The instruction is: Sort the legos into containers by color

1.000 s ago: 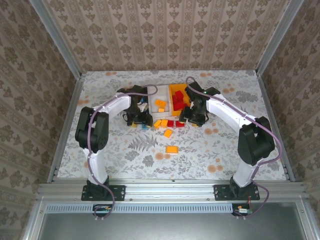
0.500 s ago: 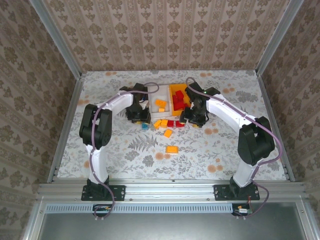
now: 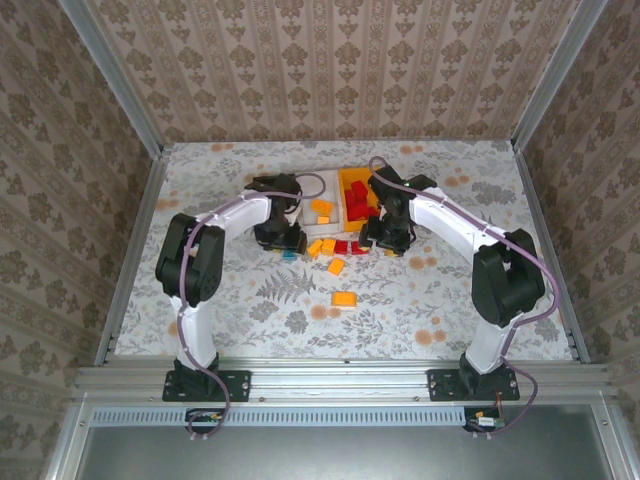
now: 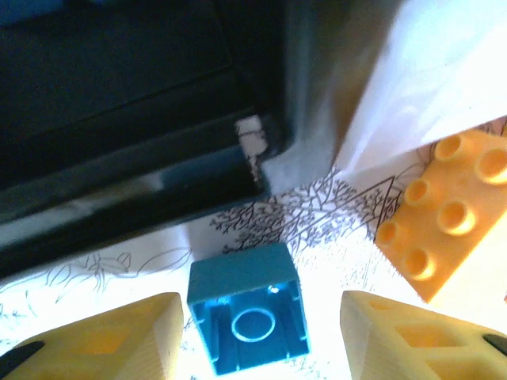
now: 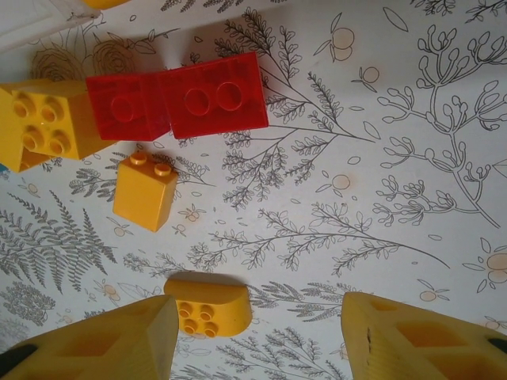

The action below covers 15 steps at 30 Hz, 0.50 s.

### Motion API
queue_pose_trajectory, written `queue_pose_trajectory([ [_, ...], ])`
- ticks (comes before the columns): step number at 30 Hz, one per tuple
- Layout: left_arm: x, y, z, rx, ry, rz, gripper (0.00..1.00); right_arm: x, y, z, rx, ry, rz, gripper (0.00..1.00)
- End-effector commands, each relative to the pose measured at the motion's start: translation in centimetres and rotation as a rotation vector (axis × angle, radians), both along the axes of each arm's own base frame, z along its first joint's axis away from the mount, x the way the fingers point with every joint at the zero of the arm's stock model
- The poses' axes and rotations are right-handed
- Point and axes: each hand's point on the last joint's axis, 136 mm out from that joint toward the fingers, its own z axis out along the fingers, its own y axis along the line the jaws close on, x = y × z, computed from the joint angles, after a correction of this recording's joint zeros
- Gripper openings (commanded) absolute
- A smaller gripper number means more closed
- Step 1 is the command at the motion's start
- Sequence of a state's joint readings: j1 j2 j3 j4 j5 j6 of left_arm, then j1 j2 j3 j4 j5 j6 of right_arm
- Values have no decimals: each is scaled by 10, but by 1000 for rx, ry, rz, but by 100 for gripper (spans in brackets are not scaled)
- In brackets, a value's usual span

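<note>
Beside black bin [image 4: 119, 103], L pincer [image 4: 262, 336] straddles blue lego [image 4: 247, 313] unclenched, R pincer [image 5: 260, 336] also released.

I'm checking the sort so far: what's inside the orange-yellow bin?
Several red bricks lie piled in the orange-yellow bin. The right arm covers the bin's right part, so anything lying there cannot be seen.

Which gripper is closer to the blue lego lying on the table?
Left. The left gripper straddles the blue lego, one finger on either side. The right gripper sits farther right, behind a rounded orange lego.
</note>
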State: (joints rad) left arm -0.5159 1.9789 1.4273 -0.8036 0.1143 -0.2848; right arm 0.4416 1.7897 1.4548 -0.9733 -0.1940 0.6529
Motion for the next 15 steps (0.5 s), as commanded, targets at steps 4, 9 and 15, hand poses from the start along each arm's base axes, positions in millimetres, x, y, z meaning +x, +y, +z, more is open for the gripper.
queue_pose_trajectory([
  [4, -6, -1, -8, 39, 5, 14, 51, -6, -1, 12, -12, 3, 37, 57],
  [9, -15, 5, -15, 57, 33, 13, 43, -12, -5, 12, -17, 0, 32, 57],
  [15, -26, 13, -14, 68, 38, 20, 34, -16, -6, 10, -6, -3, 21, 57],
])
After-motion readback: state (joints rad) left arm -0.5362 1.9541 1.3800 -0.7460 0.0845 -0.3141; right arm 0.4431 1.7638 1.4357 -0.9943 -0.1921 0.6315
